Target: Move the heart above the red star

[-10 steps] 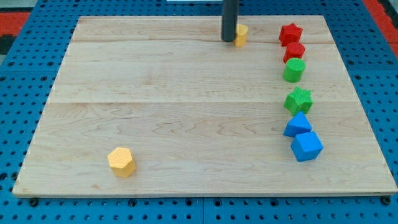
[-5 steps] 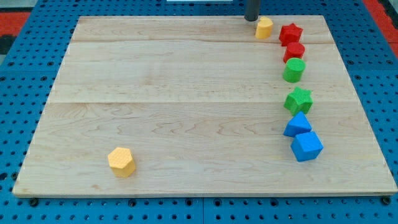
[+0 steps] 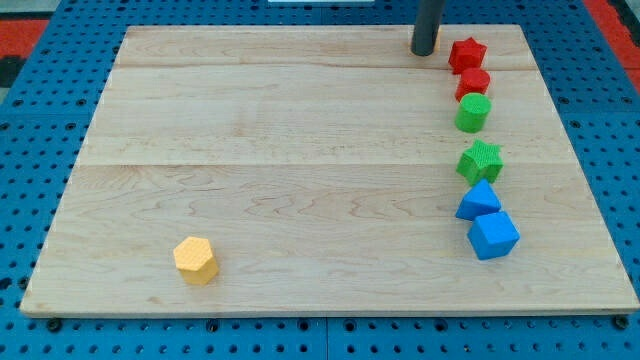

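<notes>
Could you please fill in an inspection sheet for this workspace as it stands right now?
Surface: wooden board, bare planks, lying on a blue pegboard.
Job's things: red star near the view's top right; only slivers of the yellow heart show, the rod hiding the rest.
Clutter: red block, green cylinder, green star, blue triangular block and blue cube run down the view's right below the red star; yellow hexagon alone at lower left.
Grippers: none; my tip is just left of the red star.
Cables: nothing seen.
Surroundings: red patches at both top corners.
</notes>
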`<action>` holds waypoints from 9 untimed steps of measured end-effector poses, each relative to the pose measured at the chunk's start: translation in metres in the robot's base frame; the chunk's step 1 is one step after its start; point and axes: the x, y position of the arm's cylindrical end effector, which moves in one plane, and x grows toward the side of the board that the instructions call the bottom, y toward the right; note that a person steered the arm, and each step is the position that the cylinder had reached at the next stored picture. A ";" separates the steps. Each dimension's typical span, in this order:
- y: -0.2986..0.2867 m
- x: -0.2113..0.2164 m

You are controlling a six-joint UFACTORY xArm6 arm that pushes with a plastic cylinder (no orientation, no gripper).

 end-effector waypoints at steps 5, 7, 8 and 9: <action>0.025 -0.025; 0.026 -0.036; 0.026 -0.045; 0.027 -0.045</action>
